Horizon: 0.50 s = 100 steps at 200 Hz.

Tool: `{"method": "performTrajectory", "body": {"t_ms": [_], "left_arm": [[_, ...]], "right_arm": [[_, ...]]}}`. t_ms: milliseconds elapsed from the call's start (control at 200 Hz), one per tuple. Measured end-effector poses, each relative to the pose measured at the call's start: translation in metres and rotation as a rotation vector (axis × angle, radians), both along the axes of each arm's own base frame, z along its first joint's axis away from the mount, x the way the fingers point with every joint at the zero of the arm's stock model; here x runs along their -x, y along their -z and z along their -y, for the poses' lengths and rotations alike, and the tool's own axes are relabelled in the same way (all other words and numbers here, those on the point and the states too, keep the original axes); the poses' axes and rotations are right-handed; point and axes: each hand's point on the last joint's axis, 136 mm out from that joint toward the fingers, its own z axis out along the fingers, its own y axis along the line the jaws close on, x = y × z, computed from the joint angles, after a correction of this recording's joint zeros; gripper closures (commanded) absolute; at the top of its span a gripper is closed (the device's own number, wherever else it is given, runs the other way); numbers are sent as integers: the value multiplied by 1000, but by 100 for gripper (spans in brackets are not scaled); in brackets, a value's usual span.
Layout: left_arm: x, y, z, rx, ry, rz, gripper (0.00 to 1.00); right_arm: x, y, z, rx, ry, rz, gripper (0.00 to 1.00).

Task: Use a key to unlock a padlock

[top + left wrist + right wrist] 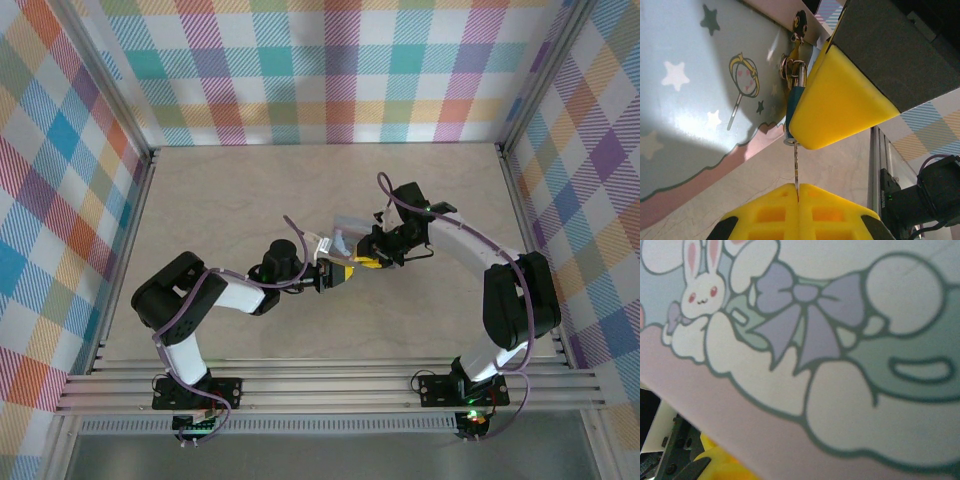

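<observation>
You are pinching the key (796, 169) in your tightly closed left tool (798, 196), its blade touching the padlock (793, 106) your right tool (368, 262) has a finger against.

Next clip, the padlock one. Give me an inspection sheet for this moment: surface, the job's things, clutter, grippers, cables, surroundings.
Surface: pale marbled tabletop.
Job's things: small bluish padlock sits at the clasp of a pale blue cartoon tin; the thin key points up into the padlock's underside.
Clutter: nothing seen.
Grippers: left gripper is shut on the key; right gripper has one yellow finger against the padlock, and its grip cannot be read.
Cables: purple cables loop along both arms.
Surroundings: plaid walls on three sides, metal rails at the near edge.
</observation>
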Motion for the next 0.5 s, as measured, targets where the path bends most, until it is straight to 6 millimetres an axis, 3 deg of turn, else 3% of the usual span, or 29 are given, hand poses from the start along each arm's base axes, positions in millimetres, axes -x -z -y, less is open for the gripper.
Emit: {"method": "performTrajectory", "body": {"t_ms": [500], "left_arm": [[2,3,5,8,30,-37,100]], "right_arm": [[1,1,3,14,-1,-6,100]]}}
